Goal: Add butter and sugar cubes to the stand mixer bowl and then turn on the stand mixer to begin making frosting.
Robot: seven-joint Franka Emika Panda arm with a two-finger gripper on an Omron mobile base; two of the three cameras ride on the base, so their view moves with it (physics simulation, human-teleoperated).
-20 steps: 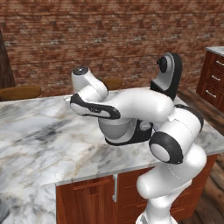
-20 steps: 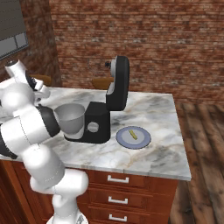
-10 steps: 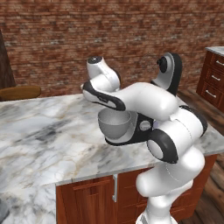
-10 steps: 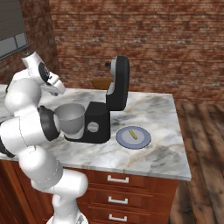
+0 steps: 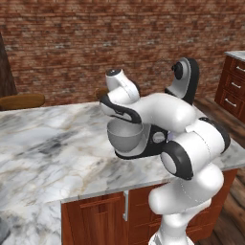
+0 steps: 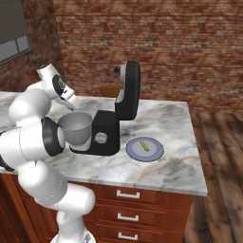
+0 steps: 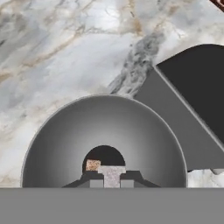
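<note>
Arm bent over stand mixer bowl (image 7: 105, 140), tool (image 7: 111, 176) pointing down, clamped on sugar cube (image 7: 111, 173)

The counter (image 6: 161, 166) is white marble veined with grey. The mixer (image 6: 107, 133) is black, its bowl (image 6: 76, 127) grey metal. A grey-blue plate (image 6: 154, 153) bears a pale-yellow butter stick (image 6: 144, 144). The wall (image 6: 180, 42) is red brick.

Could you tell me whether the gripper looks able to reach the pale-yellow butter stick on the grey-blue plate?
Probably not directly: the gripper, shut, hovers over the grey metal bowl, and the black stand mixer stands between it and the butter stick.
</note>
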